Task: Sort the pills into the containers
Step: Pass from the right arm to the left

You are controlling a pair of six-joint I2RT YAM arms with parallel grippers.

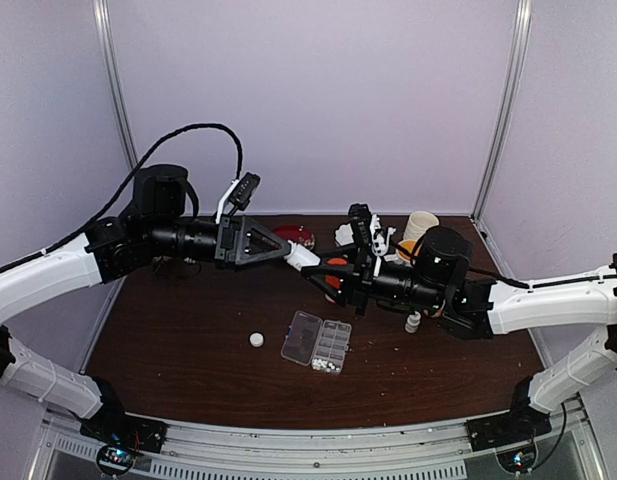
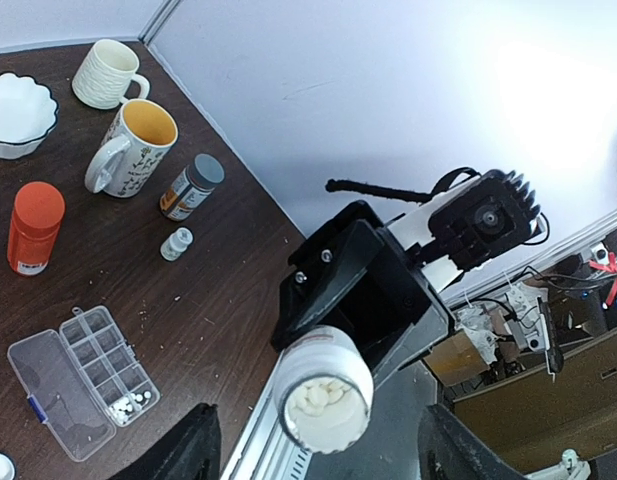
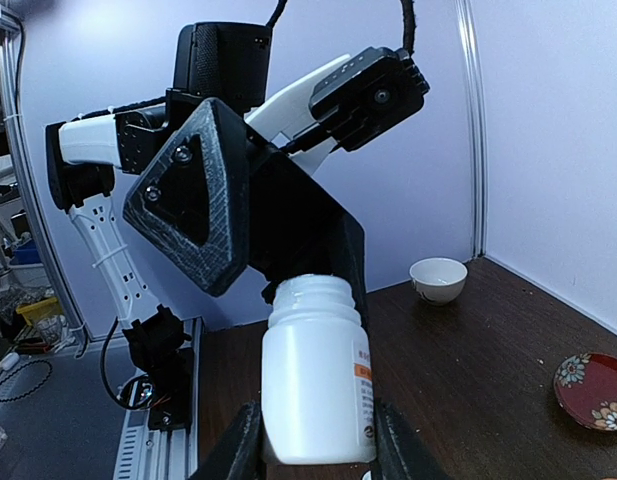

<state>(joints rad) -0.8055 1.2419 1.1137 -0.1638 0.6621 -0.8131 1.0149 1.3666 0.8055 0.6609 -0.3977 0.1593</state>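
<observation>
A few tiny white pills [image 2: 129, 403] lie in one end cell of the pill organizer [image 1: 316, 340], the end nearest the arm bases. The organizer is a flat, clear box that sits on the dark wooden table [image 1: 188, 350] near its middle. Its lid is folded open flat to the left of the cells. More white pills show inside the open mouth of a white bottle [image 2: 323, 390], which is held in the air above the table, beyond the far side of the organizer.

A loose white cap [image 1: 256, 339] lies on the table just left of the organizer, apart from it. A small white bottle [image 1: 413, 322] stands to the right. Farther right and back are an orange bottle [image 2: 33, 225], an amber bottle with a grey cap [image 2: 193, 187], a mug with a yellow inside [image 2: 138, 145], a ribbed white mug [image 2: 103, 72] and a scalloped white bowl [image 2: 16, 115]. A red patterned plate [image 1: 293, 237] sits at the far edge.

The two arms meet over the middle of the table. The right gripper [image 3: 316, 445] clamps the body of the white bottle, with its fingers [image 3: 240, 440] pressed on both sides. The left gripper [image 1: 293, 252] faces the mouth of the bottle. Its fingers [image 2: 188, 450] are spread wide, with a gap showing on each side of the neck, and they hold nothing.
</observation>
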